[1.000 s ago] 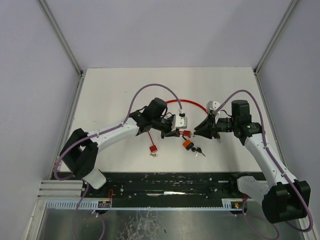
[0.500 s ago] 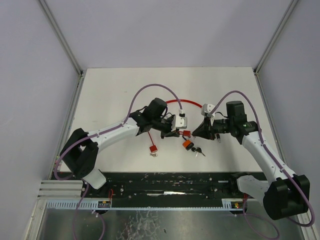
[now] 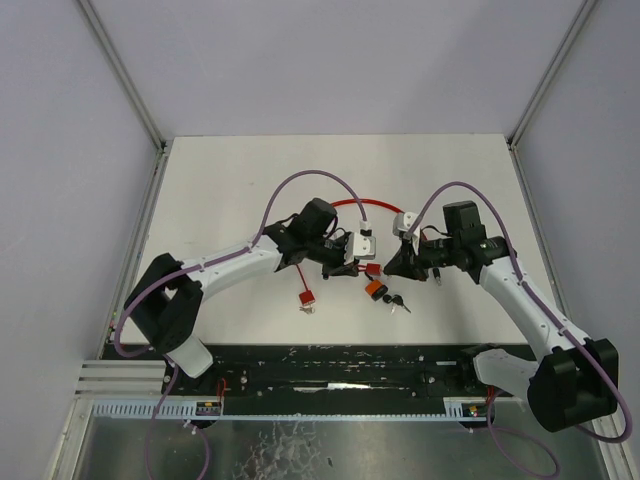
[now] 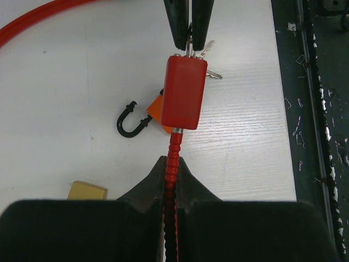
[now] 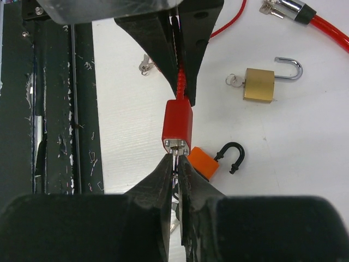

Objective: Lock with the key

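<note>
A red lock body hangs above the white table on a ribbed red cable. My left gripper is shut on that cable just behind the lock. From the other side, my right gripper is shut on a small metal key that sits in the keyhole in the end face of the red lock body. In the top view the two grippers meet tip to tip at the red lock body, with the left gripper on its left and the right gripper on its right.
An orange padlock with an open black shackle lies on the table under the lock. A brass padlock with an open shackle lies farther back. A small red padlock and loose keys lie nearer the front rail.
My right gripper has come down a little beside the red lock and closed on the key. The left arm with the cable has barely moved.
</note>
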Controlling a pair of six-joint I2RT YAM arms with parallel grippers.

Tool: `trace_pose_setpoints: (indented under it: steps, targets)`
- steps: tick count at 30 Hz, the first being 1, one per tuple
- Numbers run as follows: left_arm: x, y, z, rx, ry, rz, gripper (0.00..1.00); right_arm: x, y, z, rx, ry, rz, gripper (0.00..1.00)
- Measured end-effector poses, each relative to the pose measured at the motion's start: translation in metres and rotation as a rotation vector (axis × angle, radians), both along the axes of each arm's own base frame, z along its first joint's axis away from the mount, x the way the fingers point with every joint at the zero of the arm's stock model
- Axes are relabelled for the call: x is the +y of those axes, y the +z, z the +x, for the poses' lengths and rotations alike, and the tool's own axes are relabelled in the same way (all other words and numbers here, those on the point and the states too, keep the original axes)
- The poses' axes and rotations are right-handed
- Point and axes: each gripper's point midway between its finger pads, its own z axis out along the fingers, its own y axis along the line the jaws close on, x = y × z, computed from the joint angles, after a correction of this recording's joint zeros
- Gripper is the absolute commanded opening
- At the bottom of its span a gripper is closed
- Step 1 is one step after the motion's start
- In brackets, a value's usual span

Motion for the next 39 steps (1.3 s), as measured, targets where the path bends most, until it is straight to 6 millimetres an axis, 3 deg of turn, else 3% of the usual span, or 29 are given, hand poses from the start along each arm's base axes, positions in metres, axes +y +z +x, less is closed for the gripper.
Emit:
trace_pose_setpoints:
  steps: [6,11,24,34,39]
  targets:
    - [0.0,-0.003,0.001,-0.003,0.007,0.01,0.0,0.002,-0.005,0.0,-0.003,0.013,-0.022,0.12]
    - [0.001,-0.006,0.001,0.001,0.01,0.02,0.0,0.003,-0.01,0.001,-0.009,0.022,-0.047,0.0]
    - [0.0,-0.008,0.003,-0.016,0.018,0.031,0.0,-0.004,-0.011,0.007,-0.076,0.039,-0.157,0.0]
    - [0.016,-0.012,0.029,-0.059,0.105,0.068,0.0,-0.032,-0.023,0.007,-0.05,-0.031,-0.264,0.0]
    - [0.015,-0.01,0.032,-0.059,0.12,0.059,0.0,-0.059,-0.009,0.037,-0.025,-0.242,-0.196,0.0]
